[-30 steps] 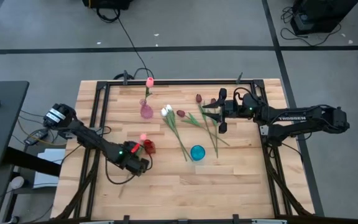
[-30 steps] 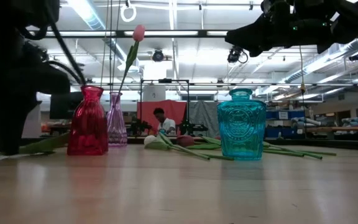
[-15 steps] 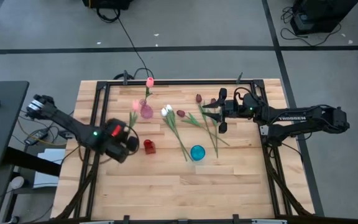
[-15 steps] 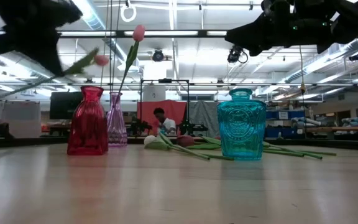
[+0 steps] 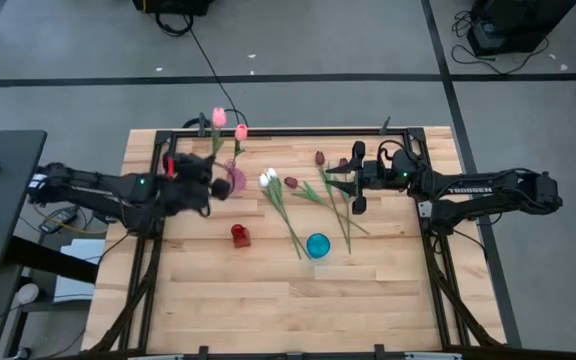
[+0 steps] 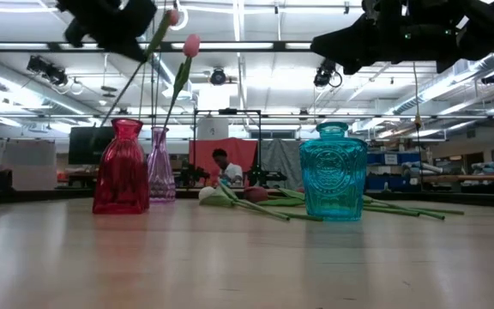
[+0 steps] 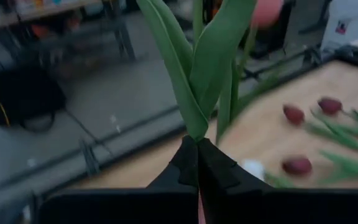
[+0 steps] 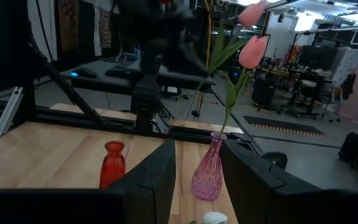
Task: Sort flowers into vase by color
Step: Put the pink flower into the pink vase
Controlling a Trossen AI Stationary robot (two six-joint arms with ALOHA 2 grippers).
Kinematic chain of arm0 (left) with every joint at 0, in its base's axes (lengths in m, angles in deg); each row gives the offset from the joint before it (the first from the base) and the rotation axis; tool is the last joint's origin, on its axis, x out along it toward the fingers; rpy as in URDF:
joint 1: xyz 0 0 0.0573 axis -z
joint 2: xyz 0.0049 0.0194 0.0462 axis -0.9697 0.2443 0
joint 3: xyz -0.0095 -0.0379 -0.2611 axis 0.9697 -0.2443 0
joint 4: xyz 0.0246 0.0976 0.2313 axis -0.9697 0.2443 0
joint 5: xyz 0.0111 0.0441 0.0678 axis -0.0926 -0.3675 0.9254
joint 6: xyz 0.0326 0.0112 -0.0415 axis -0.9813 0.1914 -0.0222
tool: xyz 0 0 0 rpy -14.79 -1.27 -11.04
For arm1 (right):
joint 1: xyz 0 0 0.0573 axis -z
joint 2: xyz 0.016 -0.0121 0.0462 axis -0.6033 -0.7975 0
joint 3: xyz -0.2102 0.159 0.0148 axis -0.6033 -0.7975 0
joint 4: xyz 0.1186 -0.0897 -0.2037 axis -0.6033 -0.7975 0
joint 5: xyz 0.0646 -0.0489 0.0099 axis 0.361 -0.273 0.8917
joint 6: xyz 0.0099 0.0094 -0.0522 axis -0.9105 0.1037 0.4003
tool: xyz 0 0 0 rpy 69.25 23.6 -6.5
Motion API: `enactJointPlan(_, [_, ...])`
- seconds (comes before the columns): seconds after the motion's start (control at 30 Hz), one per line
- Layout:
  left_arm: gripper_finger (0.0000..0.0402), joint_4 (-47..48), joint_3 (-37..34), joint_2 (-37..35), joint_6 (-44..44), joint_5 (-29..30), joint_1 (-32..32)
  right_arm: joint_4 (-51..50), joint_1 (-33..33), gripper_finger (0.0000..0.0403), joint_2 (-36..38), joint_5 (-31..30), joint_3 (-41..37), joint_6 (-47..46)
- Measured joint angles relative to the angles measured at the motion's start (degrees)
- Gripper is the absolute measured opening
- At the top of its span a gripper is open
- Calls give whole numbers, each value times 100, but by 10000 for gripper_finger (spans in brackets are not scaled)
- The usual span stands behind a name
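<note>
Left gripper: the left gripper (image 5: 208, 182) is closed on the stem of 1 pink tulip (image 5: 218, 117), held above the table beside the pink vase (image 5: 235, 178); in the left wrist view its fingers (image 7: 188, 165) pinch the stem where the leaves fan out.
Hidden in the left wrist view: the held tulip's head is cut off at the picture's edge, and the lower stem is behind the fingers.
Low view: the left gripper (image 6: 123, 21) shows only as a dark shape against the ceiling lights; the stem slants down past the red vase (image 6: 120, 167), and its lower end cannot be made out.
Second pink tulip: 1 pink tulip in the vase (image 5: 240, 132) stands upright in the pink vase; the right wrist view shows both pink heads close together above that vase (image 8: 207, 168), which the high view flattens.
Right gripper: the right gripper (image 5: 350, 183) hovers with its jaws apart and nothing between them, over the loose flowers; the low view shows only its dark underside.
Loose flowers: 2 white tulips (image 5: 266, 180) and 3 maroon tulips (image 5: 320, 158) lie on the table (image 5: 268, 300) between the pink vase and the right arm, stems crossing.
Blue vase: the blue vase (image 5: 317, 245) stands near the stem ends; in the low view it hides part of the pile.
Background: a person (image 6: 224, 167) shows far behind the table in the low view only.
</note>
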State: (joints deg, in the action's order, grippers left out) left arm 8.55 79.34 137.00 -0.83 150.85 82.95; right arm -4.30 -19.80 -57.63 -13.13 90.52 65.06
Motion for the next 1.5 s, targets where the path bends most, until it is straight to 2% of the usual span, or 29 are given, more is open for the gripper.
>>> enactJointPlan(0.07, [0, -1037, 0, -54, -1256, -107, -278, -3, 0, 140, 0, 0, 0, 2])
enactJointPlan(0.17, [0, -2596, 0, -75, -2942, -626, -648, -5, 0, 140, 0, 0, 0, 31])
enactJointPlan(0.27, [0, -3719, 0, -83, -3920, -1114, -986, -8, 0, 140, 0, 0, 0, 44])
enactJointPlan(0.33, [0, -4026, 0, -90, -4239, -1306, -1195, -55, 0, 140, 0, 0, 0, 46])
enactJointPlan(0.6, [0, -4074, -24, 145, -4182, -2147, -1838, -136, 0, 140, 0, 0, 0, 46])
enactJointPlan(0.97, [0, -4218, -34, 412, -3888, -2368, -1871, -246, 0, 140, 0, 0, 0, 48])
enactJointPlan(1.1, [0, -4593, -456, 273, -3854, -2387, -1829, -267, 0, 140, 0, 0, 0, 45])
enactJointPlan(1.37, [0, -6331, -1672, -220, -4029, -2517, -1831, -263, 0, 140, 0, 0, 0, 9])
enactJointPlan(1.5, [0, -6312, -1871, -239, -4031, -2538, -1835, -228, 0, 140, 0, 0, 0, 7])
